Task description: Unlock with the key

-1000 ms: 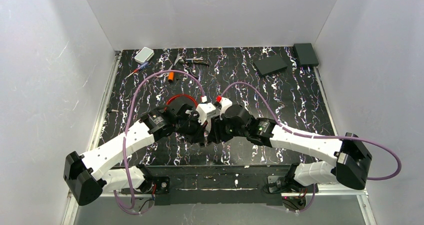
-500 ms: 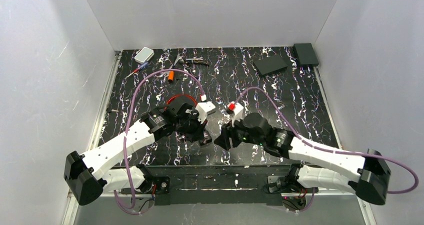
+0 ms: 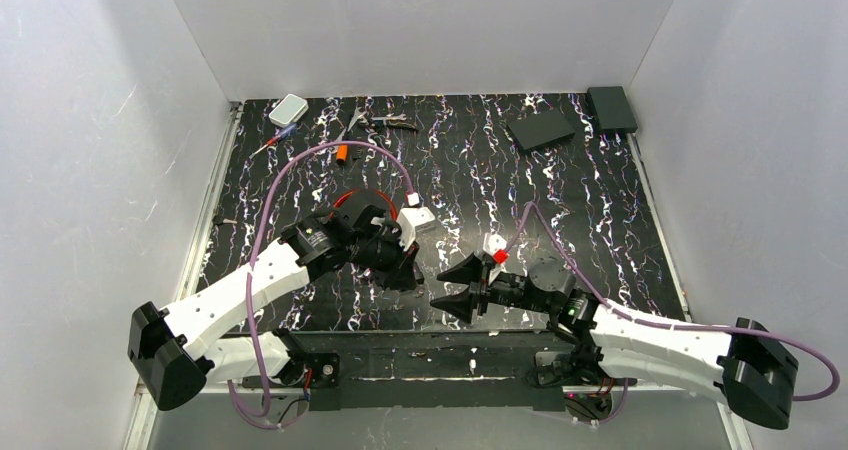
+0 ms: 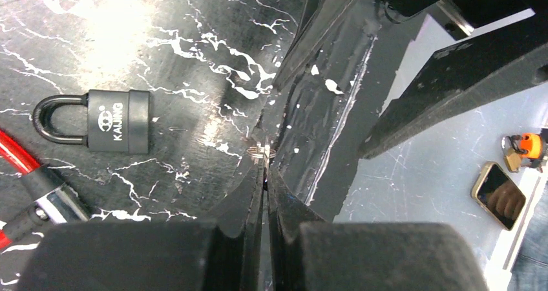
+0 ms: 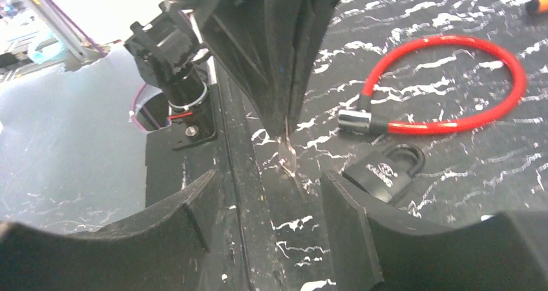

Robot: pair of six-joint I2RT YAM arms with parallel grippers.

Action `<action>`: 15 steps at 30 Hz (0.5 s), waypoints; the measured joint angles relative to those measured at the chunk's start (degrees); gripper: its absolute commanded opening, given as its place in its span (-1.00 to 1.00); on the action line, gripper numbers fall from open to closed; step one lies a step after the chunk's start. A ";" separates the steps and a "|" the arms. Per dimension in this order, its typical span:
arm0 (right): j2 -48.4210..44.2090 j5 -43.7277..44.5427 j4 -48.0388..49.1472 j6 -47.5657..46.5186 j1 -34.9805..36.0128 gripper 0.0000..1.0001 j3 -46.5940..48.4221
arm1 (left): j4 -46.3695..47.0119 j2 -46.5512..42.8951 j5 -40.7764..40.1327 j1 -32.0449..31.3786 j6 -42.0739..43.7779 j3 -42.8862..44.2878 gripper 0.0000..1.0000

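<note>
My left claw (image 4: 265,163) is closed tight, its two black fingers pressed together, and a small silvery key (image 4: 258,151) is pinched at the very tip. The blade pokes out just past the fingertips, above the black, white-veined counter (image 4: 161,45). The padlock (image 4: 118,120) lies flat on the counter a little to one side of the key, not touching it. It has a grey body with the brand lettered on it, and its dark shackle is seated in the body. Just beside the padlock is the metal end of a red cable lock (image 5: 439,127), whose loop curls away across the counter. My right claw (image 3: 458,288) is near the front edge of the counter and faces the left claw. Its jaws are spread wide with nothing between them, and a clear gap separates it from the left claw. Through its own camera I see the left claw's fingers coming down with the key at their tip, and the padlock beyond them. From overhead my left arm covers the padlock. A white box (image 3: 288,109) and some small tools lie at the far side.
</note>
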 measured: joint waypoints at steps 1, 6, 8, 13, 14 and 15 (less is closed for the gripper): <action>0.76 -0.98 1.70 -0.31 0.00 0.30 0.00 | 0.02 0.00 0.66 0.00 0.00 0.04 -1.00; 4.59 -4.55 7.21 -0.98 0.00 0.24 0.00 | 0.13 0.00 2.80 0.00 0.00 0.07 -1.00; 5.57 -5.44 8.48 -1.16 0.00 0.22 0.00 | 0.11 -0.02 3.26 0.00 0.02 0.07 -1.00; 6.99 -6.29 9.94 -1.81 0.00 0.14 0.17 | 0.15 -0.17 3.89 0.00 0.02 0.07 -1.00; 7.17 -6.27 10.05 -1.97 0.00 0.13 0.20 | 0.15 -0.24 3.89 0.00 0.00 0.07 -1.00; 7.32 -6.25 10.05 -2.03 0.00 0.13 0.20 | 0.15 -0.28 3.89 0.00 0.00 0.07 -1.00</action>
